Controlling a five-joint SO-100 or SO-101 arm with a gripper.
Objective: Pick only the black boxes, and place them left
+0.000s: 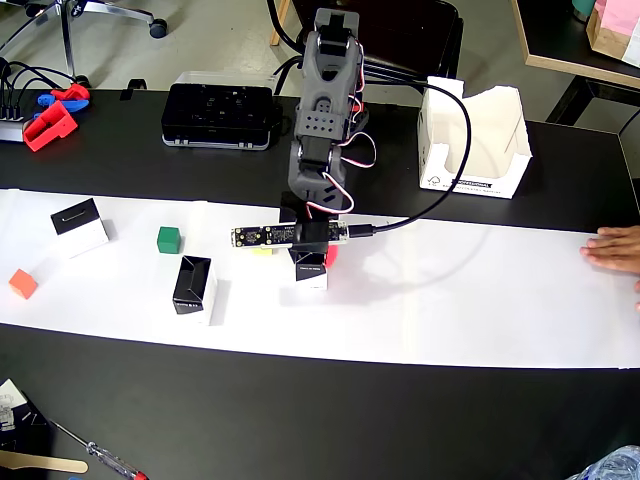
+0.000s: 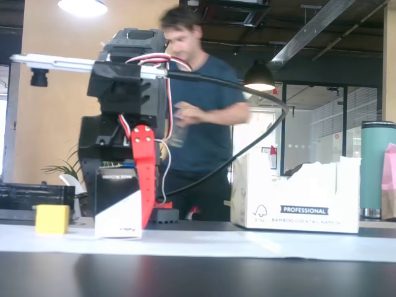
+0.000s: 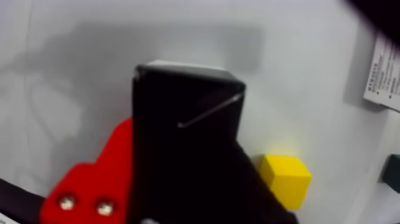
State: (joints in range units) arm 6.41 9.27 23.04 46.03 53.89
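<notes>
Three black boxes with white sides are on the white paper strip (image 1: 480,300). One black box (image 1: 309,270) stands between my jaws at the strip's middle. It also shows in the fixed view (image 2: 117,204) and the wrist view (image 3: 184,161). In the fixed view its base rests on the paper. My gripper (image 1: 312,262) is shut on it, with the red finger (image 2: 144,173) against one side. Two more black boxes (image 1: 80,225) (image 1: 193,287) stand apart on the left of the overhead view. The edge of another box (image 3: 384,77) shows at the right of the wrist view.
A yellow cube (image 2: 52,219) lies close beside the gripped box. A green cube (image 1: 168,239) and an orange cube (image 1: 22,283) sit at left. A flat black device (image 1: 218,115) and a torn white carton (image 1: 475,140) stand behind. A person's hand (image 1: 615,250) rests at right.
</notes>
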